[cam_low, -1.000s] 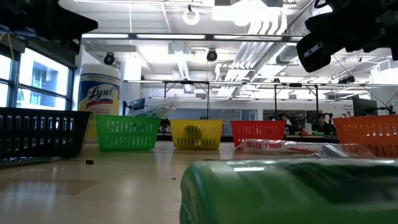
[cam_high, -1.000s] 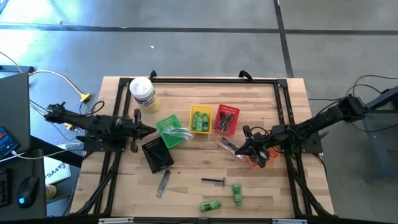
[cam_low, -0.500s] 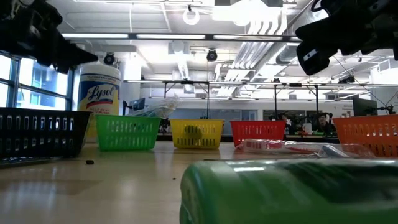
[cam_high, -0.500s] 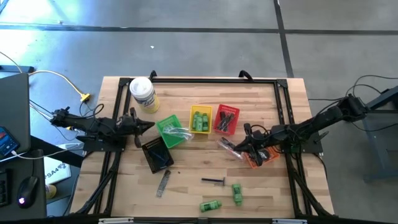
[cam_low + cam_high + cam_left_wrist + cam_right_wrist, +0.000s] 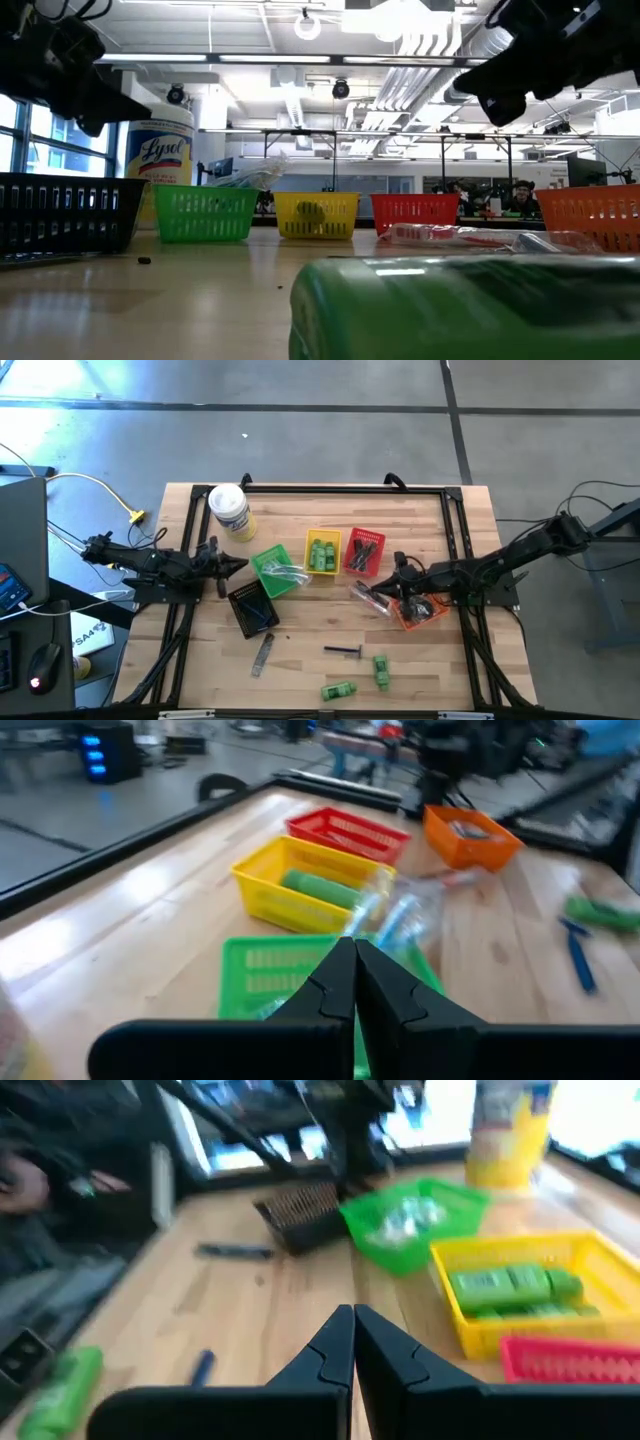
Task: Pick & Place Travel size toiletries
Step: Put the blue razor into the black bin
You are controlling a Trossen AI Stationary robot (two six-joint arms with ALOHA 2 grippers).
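Wood: I see a pale butcher-block desk (image 5: 300, 670) with a black tube frame (image 5: 330, 488) running round its edges.
Baskets: a green basket (image 5: 268, 563), a yellow basket (image 5: 322, 553) and a red basket (image 5: 363, 552) sit in a row across the middle; a black basket (image 5: 252, 607) lies just in front of the green one, and an orange basket (image 5: 418, 612) sits under my right arm.
Toiletries placed: green mini bottles (image 5: 322, 554) lie in the yellow basket, dark pieces in the red one, clear plastic sticks (image 5: 284, 573) hang over the green basket's rim.
Toiletries loose: a dark blue razor (image 5: 345, 651) and two green bottles (image 5: 380, 669) (image 5: 338, 689) lie near the desk's front edge, a grey comb (image 5: 262, 654) in front of the black basket, and a clear wrapped item (image 5: 367, 597) between the red and orange baskets.
In the way: from the low view, one green bottle (image 5: 470, 310) fills the foreground and blocks much of the desk.
Left pincer (image 5: 238, 564): I have it pressed fully shut, holding nothing, at the desk's left side just beside the green basket.
Right pincer (image 5: 383, 588): fully shut too, empty, above the clear wrapped item beside the orange basket.
Canister: a white canister (image 5: 230, 510) with a yellow label stands at the far left corner.
Writing: I read "Lysol" in blue script on the canister (image 5: 160, 150); the smaller print is too small for me.
Off the desk: a yellow plug (image 5: 134, 516) with a cable, and a computer mouse (image 5: 41, 664) at the left.
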